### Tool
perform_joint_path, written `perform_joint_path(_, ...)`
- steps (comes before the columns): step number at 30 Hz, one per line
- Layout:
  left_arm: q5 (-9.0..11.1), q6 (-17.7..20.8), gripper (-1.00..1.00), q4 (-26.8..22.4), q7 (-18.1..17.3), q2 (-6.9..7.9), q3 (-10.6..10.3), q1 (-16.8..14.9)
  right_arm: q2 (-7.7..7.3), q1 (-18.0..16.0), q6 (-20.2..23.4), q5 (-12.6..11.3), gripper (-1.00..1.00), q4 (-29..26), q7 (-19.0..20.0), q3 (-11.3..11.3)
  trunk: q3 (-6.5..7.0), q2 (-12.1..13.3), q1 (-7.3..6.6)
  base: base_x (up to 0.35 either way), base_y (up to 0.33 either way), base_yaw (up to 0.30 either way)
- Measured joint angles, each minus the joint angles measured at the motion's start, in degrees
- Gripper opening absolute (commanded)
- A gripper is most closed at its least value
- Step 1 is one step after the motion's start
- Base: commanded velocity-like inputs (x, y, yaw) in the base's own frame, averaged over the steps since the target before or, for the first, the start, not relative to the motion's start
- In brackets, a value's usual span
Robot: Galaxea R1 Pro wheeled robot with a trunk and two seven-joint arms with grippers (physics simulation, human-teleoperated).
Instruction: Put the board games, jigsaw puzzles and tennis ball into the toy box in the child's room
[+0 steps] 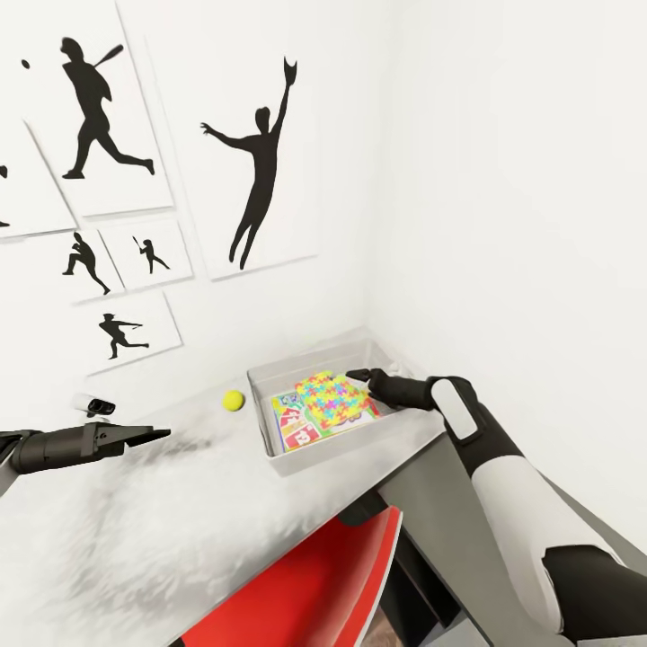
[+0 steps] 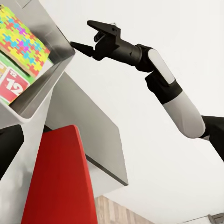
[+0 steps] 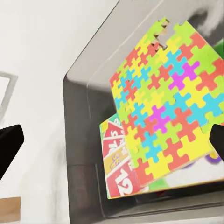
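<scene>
The toy box [image 1: 316, 454], a shallow light-grey bin, sits in the lower middle of the head view, on the pale table [image 1: 135, 512] near its far right corner by the white walls. Inside it, a jigsaw puzzle [image 1: 334, 399] of yellow, pink, green and blue pieces lies tilted on top of a Skip-Bo board game [image 1: 295, 427], whose red and green print with the number 12 shows at the box's left half. The right wrist view looks straight down on the same stack: the jigsaw puzzle [image 3: 168, 116] covers most of the board game [image 3: 116, 163], and green edges of something more peek out beneath it.

The tennis ball [image 1: 234, 400] rests on the table just left of the toy box, apart from its wall.

The right gripper [image 1: 359, 376] hangs over the box's right rim, just beside the puzzle's upper right corner. In the left wrist view its fingers [image 2: 82, 47] are spread and hold nothing, above the box's corner.

The left gripper [image 1: 153, 436] hovers over the table at the left edge of the head view, well apart from the ball; its fingers are spread wide open, empty.

A red chair [image 1: 310, 589] stands under the table's front edge. Black sports-silhouette pictures [image 1: 256, 153] hang on the wall in the upper left, and a small white device [image 1: 93, 405] sits at the table's back edge.
</scene>
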Motion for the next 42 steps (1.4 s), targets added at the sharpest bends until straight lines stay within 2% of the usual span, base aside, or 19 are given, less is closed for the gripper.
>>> perform_joint_path(10, 0.0, 0.0, 1.0, -0.01, 0.0, 0.05, 0.01, 0.01, 0.3, 1.85, 0.1, 0.18, 1.0, -7.89, -0.23, 0.35, 0.81, 0.0, 0.0, -0.012, 0.0, 0.062)
perform_joint_path(17, 0.0, 0.0, 1.0, -0.01, 0.0, 0.05, 0.02, 0.01, 1.11, 1.97, -0.15, 0.69, 1.0, -8.41, -0.54, 0.82, 1.44, 0.0, 0.01, -0.088, 0.006, 0.149)
perform_joint_path(29, -0.01, 0.0, 1.0, 0.0, -0.01, 0.03, 0.0, 0.0, 1.07, 1.99, -0.26, 0.71, 1.0, -8.69, -0.45, 0.74, 1.8, 0.0, 0.0, -0.064, 0.034, 0.04)
perform_joint_path(42, -0.01, -0.01, 1.0, 0.0, 0.0, 0.0, 0.0, 0.0, 0.95, 2.14, 0.23, 0.63, 1.0, -12.03, -0.37, 0.56, 1.8, 0.01, 0.0, -0.012, 0.0, 0.0)
